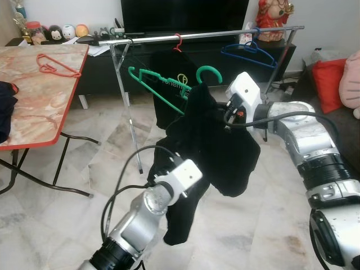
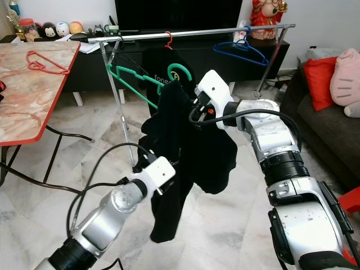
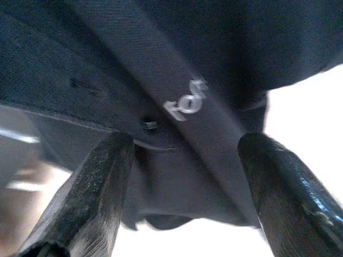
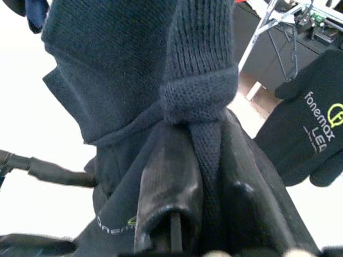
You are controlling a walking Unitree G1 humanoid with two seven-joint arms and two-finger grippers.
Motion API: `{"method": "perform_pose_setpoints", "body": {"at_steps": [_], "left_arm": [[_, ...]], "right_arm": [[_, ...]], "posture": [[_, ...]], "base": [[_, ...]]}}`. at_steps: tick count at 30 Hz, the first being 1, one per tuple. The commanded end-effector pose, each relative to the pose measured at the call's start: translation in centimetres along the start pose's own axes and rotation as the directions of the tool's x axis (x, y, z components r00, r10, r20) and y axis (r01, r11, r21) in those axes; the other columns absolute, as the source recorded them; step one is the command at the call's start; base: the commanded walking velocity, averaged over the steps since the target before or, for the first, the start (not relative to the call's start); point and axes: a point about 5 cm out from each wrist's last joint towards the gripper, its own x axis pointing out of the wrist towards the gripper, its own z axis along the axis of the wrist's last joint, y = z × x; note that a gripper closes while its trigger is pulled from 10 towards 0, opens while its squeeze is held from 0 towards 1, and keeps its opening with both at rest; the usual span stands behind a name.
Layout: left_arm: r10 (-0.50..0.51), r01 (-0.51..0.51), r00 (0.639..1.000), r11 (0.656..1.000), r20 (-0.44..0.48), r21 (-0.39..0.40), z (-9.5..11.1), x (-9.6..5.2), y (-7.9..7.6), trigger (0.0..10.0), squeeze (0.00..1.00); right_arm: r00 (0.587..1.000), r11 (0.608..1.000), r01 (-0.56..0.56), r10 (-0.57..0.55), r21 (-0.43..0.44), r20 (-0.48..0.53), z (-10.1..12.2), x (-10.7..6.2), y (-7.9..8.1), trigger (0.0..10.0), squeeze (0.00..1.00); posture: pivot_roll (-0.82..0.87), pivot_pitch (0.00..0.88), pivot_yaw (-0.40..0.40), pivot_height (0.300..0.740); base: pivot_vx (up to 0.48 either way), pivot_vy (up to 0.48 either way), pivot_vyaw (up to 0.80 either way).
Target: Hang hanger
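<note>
A green hanger (image 1: 160, 87) carries a black shirt (image 1: 222, 152) in mid-air, in front of the silver clothes rail (image 1: 225, 35). Its green hook (image 1: 209, 72) stands free below the rail. My right gripper (image 4: 206, 134) is shut on the shirt's knitted collar and holds it up from the right. My left gripper (image 3: 183, 142) is low against the shirt's front, open, its black fingers (image 3: 102, 182) either side of a fold of the cloth. In the eye views both grippers' fingers are hidden by the fabric.
On the rail hang a red-hooked hanger (image 1: 178, 42) with another black shirt (image 2: 154, 67) and a blue hanger (image 1: 247, 53). A red hanger (image 1: 56, 66) lies on the marble-topped table (image 1: 34, 107) at left. A sofa with a red cushion (image 1: 329, 76) is at right.
</note>
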Motion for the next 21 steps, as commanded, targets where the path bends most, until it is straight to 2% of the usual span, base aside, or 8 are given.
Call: {"method": "perform_pose_setpoints", "body": {"at_steps": [1,7,15,21], "left_arm": [[0.066,-0.064,0.997,0.996,-0.035,0.059,-0.2,0.2,0.8,10.0,0.0],[0.135,-0.124,0.988,0.982,-0.07,0.142,-0.6,0.7,1.6,10.0,0.0],[0.199,-0.174,0.974,0.964,-0.111,0.201,-1.2,0.9,2.3,10.0,0.0],[0.236,-0.204,0.962,0.956,-0.135,0.213,-1.6,1.1,2.7,10.0,0.0]], "right_arm": [[0.998,0.999,0.003,0.0,-0.044,0.07,2.1,-0.4,-0.1,0.0,0.0],[0.995,0.998,-0.022,0.028,-0.062,0.093,2.9,-0.5,0.5,0.0,0.0],[0.994,0.997,-0.038,0.046,-0.074,0.103,3.6,-0.7,1.0,0.0,0.0],[0.991,0.993,-0.075,0.084,-0.087,0.108,4.0,-0.9,1.7,0.0,0.0]], "posture": [[-0.02,0.0,-0.065,0.74],[-0.02,0.0,-0.063,0.74],[-0.03,0.0,-0.06,0.74],[-0.04,0.0,-0.062,0.74]], "base": [[0.0,0.0,0.0],[0.0,0.0,0.0],[0.0,0.0,0.0],[0.0,0.0,0.0]]}}
